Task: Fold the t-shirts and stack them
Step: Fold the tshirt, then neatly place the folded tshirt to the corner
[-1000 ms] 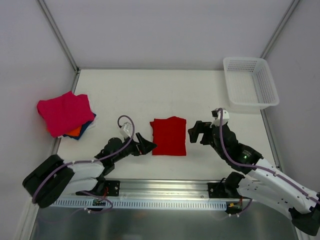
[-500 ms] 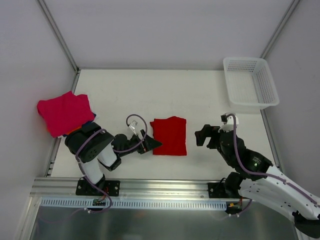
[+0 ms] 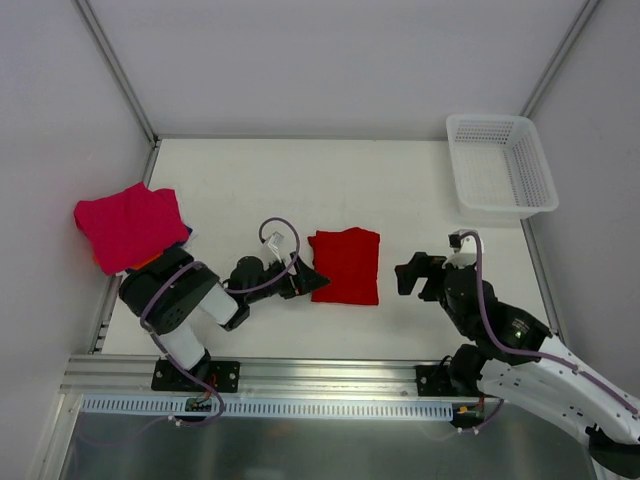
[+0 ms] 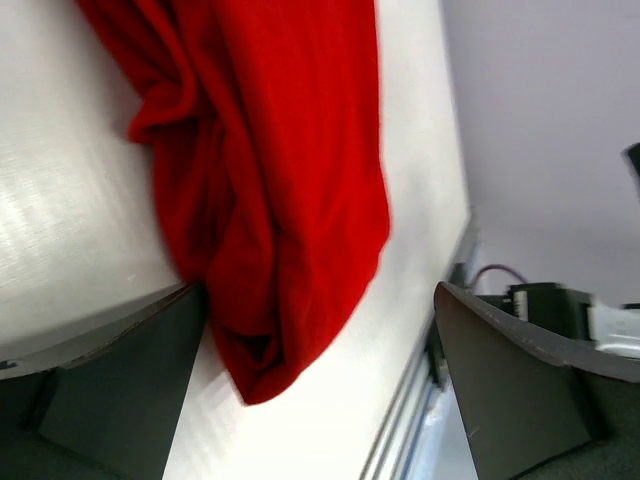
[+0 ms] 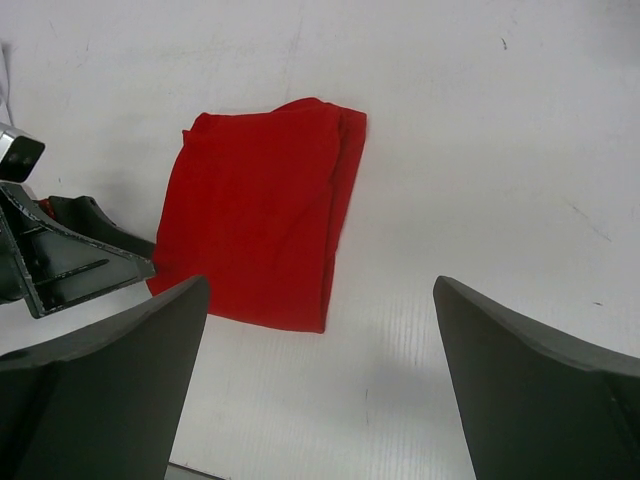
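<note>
1 folded bright red cloth t-shirt (image 3: 346, 265) mid-bench (image 3: 250, 180). Left hand (image 3: 312, 283), fingers apart, at its left edge; right hand (image 3: 410, 274) apart, clear. Catch all layers before closing, then carry to magenta-topped stack (image 3: 128, 225).

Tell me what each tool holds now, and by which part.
Nothing is held: the left tool is open, the red t-shirt's edge between its jaws; the right tool is open, apart from it.

The bright red t-shirt (image 3: 346, 265) lies flat, folded into a rectangle with rumpled layered edges. One corner lies between the spread fingers (image 4: 120, 370) of the left gripper (image 3: 313, 283). The magenta-pink shirt (image 3: 128, 225) tops orange (image 3: 141, 263) and dark blue (image 3: 187, 233) shirts, well apart from those fingers.
</note>
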{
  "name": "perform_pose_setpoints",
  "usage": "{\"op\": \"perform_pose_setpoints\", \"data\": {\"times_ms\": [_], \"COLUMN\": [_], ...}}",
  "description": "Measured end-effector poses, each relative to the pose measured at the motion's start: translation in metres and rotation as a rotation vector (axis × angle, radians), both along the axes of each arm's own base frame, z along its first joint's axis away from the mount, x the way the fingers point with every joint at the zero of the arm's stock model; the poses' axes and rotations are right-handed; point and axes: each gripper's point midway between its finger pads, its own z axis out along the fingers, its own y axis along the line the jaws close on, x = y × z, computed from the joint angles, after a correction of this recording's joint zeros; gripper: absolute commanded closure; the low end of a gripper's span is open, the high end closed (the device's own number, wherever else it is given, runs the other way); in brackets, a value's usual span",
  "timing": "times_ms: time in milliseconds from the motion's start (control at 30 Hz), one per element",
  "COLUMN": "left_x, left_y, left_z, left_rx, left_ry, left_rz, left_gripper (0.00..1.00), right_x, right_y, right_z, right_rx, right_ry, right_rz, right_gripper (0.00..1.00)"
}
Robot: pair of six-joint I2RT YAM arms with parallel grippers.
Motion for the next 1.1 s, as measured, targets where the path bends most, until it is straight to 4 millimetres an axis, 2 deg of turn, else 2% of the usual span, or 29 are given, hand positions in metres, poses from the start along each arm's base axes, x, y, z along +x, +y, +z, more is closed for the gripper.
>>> {"op": "perform_pose_setpoints", "data": {"times_ms": [233, 367, 700, 967, 1100], "left_x": [0.007, 0.013, 0.031, 0.03, 0.031], "left_y": [0.028, 0.029, 0.01, 0.009, 0.01], "left_z": [-0.006, -0.008, -0.011, -0.009, -0.009], "left_rx": [0.217, 0.271, 0.193, 0.165, 0.163], "left_ry": [-0.036, -0.042, -0.079, -0.092, -0.091], "left_rz": [0.085, 0.09, 0.085, 0.083, 0.087], "left_gripper": [0.01, 0.01, 0.01, 0.01, 0.01], "right_x": [-0.001, 0.002, 0.005, 0.015, 0.02], "right_y": [-0.003, 0.002, 0.032, 0.052, 0.051], "right_z": [0.002, -0.007, -0.085, -0.106, -0.131], "right_rx": [0.005, -0.008, -0.04, 0.065, 0.089], "right_ry": [-0.008, 0.007, 0.145, 0.174, 0.208], "right_rz": [-0.006, -0.006, 0.033, 0.036, 0.009], "right_gripper": [0.0, 0.01, 0.0, 0.01, 0.01]}}
